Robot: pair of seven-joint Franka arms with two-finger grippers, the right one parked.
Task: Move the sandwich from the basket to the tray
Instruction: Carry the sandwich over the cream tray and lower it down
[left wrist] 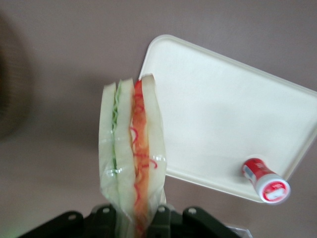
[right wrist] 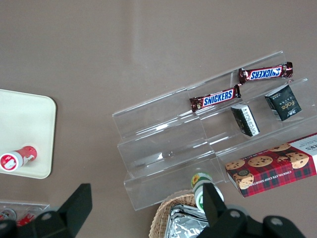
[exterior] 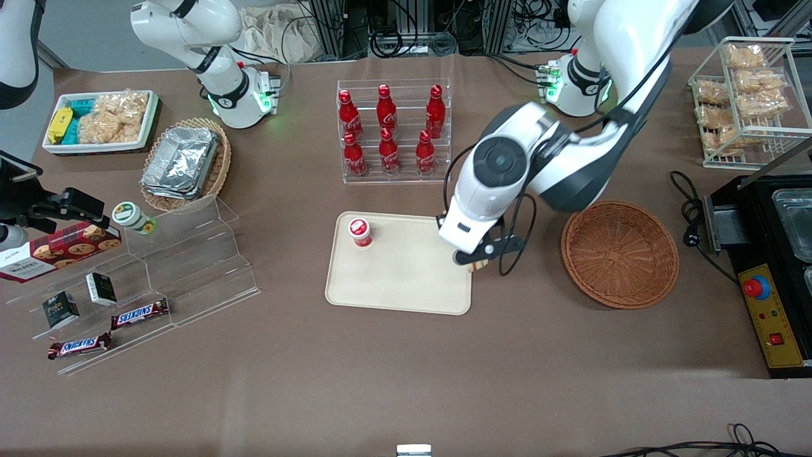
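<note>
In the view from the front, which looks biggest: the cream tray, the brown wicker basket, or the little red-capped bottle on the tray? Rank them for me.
1. The tray, largest.
2. The basket, a bit smaller than the tray.
3. The red-capped bottle, by far the smallest.
The gripper holds the sandwich at the tray's edge nearest the basket.

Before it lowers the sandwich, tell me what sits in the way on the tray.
Nothing visible does. The gripper holds the sandwich at the tray edge nearest the basket; the small red-capped bottle stands toward the parked arm's end.
</note>
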